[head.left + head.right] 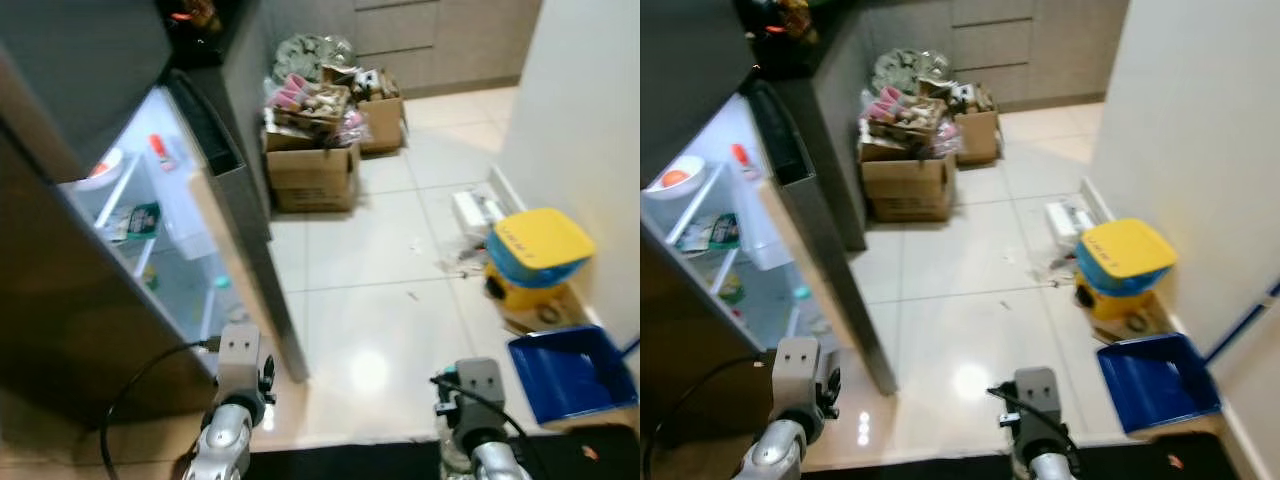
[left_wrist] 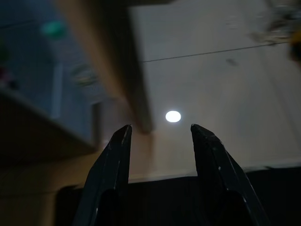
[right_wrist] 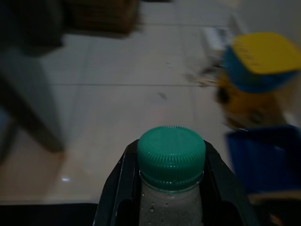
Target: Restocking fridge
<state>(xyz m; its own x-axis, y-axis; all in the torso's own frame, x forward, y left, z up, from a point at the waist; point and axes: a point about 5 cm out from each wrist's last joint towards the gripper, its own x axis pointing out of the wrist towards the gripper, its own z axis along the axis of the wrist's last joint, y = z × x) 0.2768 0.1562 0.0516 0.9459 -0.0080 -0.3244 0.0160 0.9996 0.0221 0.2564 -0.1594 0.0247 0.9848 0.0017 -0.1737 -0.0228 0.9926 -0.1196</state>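
Bottle (image 3: 170,188), green-capped, sits clamped between my right claw's (image 3: 171,197) fingers, low before me. My left claw (image 2: 160,134) hangs spread, holding nothing. I judge I'm carrying it to the open fridge (image 1: 160,230), ahead-left of that claw; next, turn left and lift toward a shelf. Glossy tiles (image 1: 370,300); boxes (image 1: 312,170) and a blue tray (image 1: 575,370) lie around.

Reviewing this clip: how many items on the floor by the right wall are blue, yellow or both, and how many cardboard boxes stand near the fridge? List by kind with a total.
Cardboard boxes: 2, a front box and a back box
Blue dustpan: 1
Yellow-and-blue container: 1
Total: 4
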